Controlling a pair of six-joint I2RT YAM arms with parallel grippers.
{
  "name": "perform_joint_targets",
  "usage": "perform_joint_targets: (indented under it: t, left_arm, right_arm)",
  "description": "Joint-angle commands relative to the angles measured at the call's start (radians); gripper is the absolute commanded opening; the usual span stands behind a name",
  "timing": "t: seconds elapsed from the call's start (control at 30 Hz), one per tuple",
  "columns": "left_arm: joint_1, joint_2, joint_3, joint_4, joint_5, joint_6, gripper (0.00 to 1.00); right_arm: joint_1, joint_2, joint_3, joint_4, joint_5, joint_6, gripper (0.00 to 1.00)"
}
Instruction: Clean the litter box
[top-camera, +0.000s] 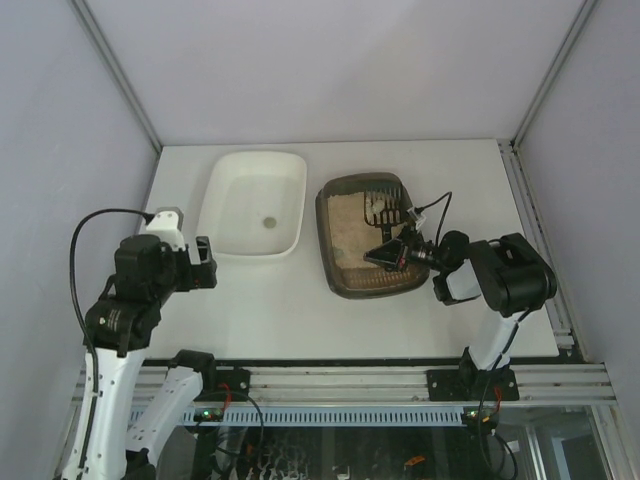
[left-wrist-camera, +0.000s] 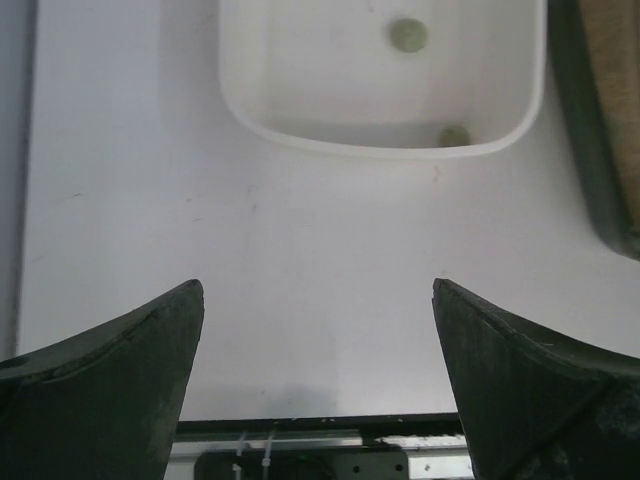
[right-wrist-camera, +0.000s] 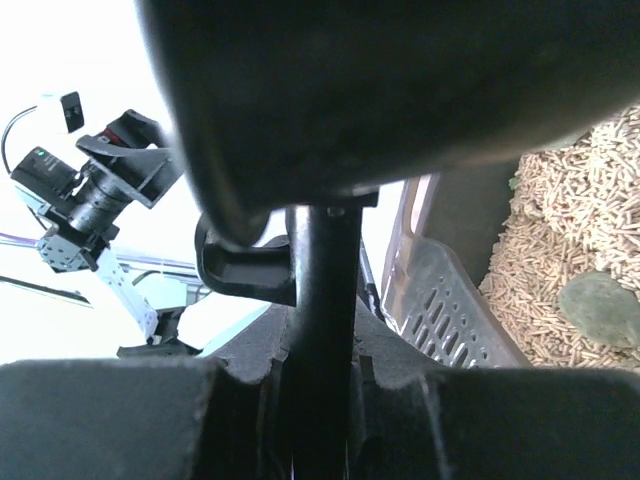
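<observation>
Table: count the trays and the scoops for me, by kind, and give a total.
Trays: 2, the white tray and the litter box
Scoops: 1, the scoop held in the right gripper
Total: 3

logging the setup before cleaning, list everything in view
litter box: one, dark grey-brown, right of centre, beige litter inside
scoop: one, dark, slotted, inside the litter box
litter lump: one, grey-green, on the litter by the scoop
white tray: one, white, left of the litter box
tray lumps: two, greenish, in the white tray
table: one, white, under everything
left claw: one, black, open, over bare table near the white tray
right claw: one, black, shut on the scoop handle, over the litter box
</observation>
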Motion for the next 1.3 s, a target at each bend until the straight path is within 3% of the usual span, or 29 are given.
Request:
perform_joint_targets:
  t: [0.0,0.07,0.3,0.37,0.47,0.57,0.7,0.87,1.03,1.27]
  left_arm:
    - [0.008,0.071,-0.007,0.004,-0.161,0.101,1.00]
    - [0.012,0.112,0.001,-0.003,-0.192,0.118,1.00]
    - [0.140,0.194,0.012,-0.028,0.060,0.224,1.00]
    - [0.182,0.211,0.011,-0.032,0.094,0.233,1.00]
    - [0.222,0.222,0.012,-0.033,0.127,0.242,1.00]
    - [0.232,0.230,0.013,-0.033,0.134,0.243,1.00]
    - [0.233,0.236,0.013,-0.035,0.149,0.247,1.00]
    - [0.233,0.252,0.011,-0.035,0.155,0.247,1.00]
    - [0.233,0.265,0.011,-0.031,0.128,0.237,1.00]
    - [0.233,0.282,0.014,-0.034,0.154,0.246,1.00]
  right_arm:
    - [0.013,-0.043,0.027,0.077,-0.042,0.073,0.00]
    - [-0.022,-0.063,0.005,0.077,-0.032,0.084,0.00]
    - [-0.005,-0.010,0.008,0.077,-0.044,0.121,0.00]
    - [-0.059,-0.020,-0.017,0.077,-0.023,0.119,0.00]
    - [-0.010,0.001,0.003,0.073,-0.028,0.137,0.00]
    - [0.031,0.018,0.011,0.076,-0.054,0.144,0.00]
    - [-0.087,-0.016,-0.026,0.076,-0.035,0.141,0.00]
    - [0.021,0.027,-0.002,0.074,-0.060,0.139,0.00]
    - [-0.009,0.030,-0.014,0.074,-0.014,0.156,0.00]
    - [0.055,0.018,0.003,0.073,0.091,0.182,0.00]
